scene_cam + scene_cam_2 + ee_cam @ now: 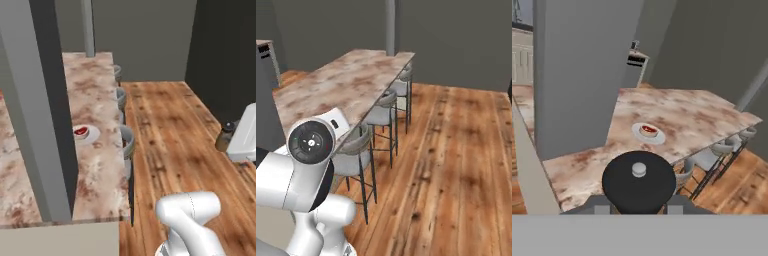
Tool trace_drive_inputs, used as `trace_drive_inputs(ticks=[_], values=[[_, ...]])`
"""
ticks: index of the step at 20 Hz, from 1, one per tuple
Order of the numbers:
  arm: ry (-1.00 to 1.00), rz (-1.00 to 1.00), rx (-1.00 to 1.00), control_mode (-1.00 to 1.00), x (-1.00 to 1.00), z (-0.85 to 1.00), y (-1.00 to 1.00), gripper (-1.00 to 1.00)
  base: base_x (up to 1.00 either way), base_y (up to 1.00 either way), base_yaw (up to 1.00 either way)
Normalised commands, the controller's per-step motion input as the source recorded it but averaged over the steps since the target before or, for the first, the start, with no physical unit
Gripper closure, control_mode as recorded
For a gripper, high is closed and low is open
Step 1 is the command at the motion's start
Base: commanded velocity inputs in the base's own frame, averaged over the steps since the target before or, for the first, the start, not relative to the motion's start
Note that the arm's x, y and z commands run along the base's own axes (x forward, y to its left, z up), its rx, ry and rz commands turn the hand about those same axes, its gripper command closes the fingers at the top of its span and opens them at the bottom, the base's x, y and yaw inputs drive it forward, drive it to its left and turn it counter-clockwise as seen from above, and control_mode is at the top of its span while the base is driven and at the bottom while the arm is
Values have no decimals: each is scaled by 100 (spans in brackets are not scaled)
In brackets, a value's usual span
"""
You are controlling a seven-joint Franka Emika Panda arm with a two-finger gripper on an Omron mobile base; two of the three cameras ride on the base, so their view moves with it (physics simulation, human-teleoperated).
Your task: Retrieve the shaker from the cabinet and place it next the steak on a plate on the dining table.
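My gripper is shut on the shaker, whose round dark cap sits low in the hand view. In the left base view the brown shaker hangs at the white hand over the wood floor, to the right of the dining table. On the marble top lies the white plate with the red steak on it. The hand view has the plate and steak beyond the shaker, on the dining table. The cabinet is at the top left of the hand view.
A tall grey pillar stands at the table's near end, also seen from the hand as the pillar. Grey stools line the table's floor side, as do the stools. Open wood floor lies right of the table.
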Motion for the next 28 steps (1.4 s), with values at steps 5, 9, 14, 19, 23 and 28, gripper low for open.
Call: trace_drive_inputs(ticks=[5,9,14,19,23,28], values=[[0,0,0,100,0,0,0,100,65,-49,74],[0,0,0,100,0,0,0,100,73,-43,71],[0,0,0,100,0,0,0,100,68,-71,62],[0,0,0,100,0,0,0,100,42,-96,52],[0,0,0,100,0,0,0,100,36,-98,49],[0,0,0,100,0,0,0,100,54,-72,45]])
